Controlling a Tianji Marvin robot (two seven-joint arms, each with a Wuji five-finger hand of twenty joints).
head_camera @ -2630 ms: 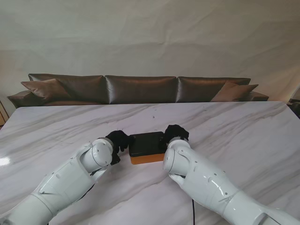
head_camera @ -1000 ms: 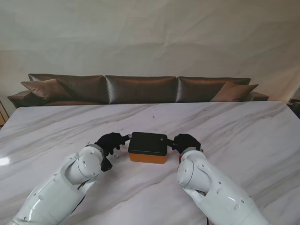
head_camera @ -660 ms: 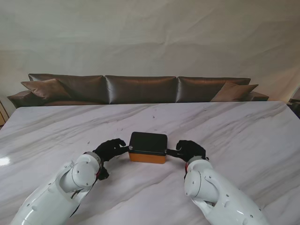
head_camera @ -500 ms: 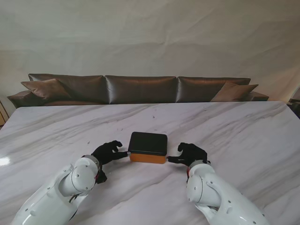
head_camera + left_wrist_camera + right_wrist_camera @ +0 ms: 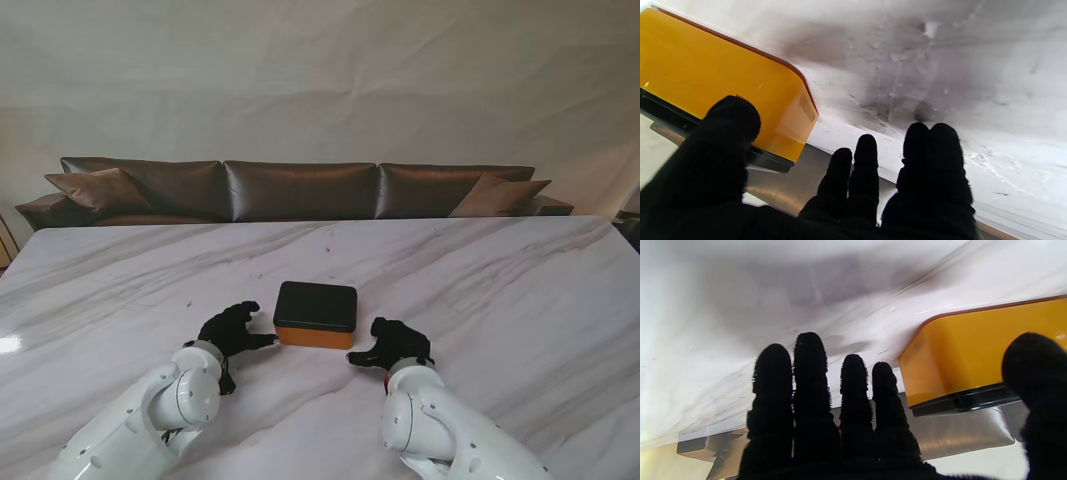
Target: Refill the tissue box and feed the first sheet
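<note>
Hands (image 5: 232, 330) (image 5: 395, 343) just clear of box (image 5: 316, 314)

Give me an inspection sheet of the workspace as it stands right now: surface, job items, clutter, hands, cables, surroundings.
Surface: white marble table with grey veining, glossy.
Job's things: tissue box, orange body with black lid on, flat on the table between the hands; no loose tissues or refill pack seen.
Clutter: a few tiny dark specks on the marble, too small to identify.
Hands: left hand open, black-gloved, near the box's left end but apart from it; right hand open, black-gloved, off the box's right corner, nearer to me.
Cables: nothing seen.
Surroundings: dark brown leather sofa behind the table, pale fabric backdrop behind that.
</note>
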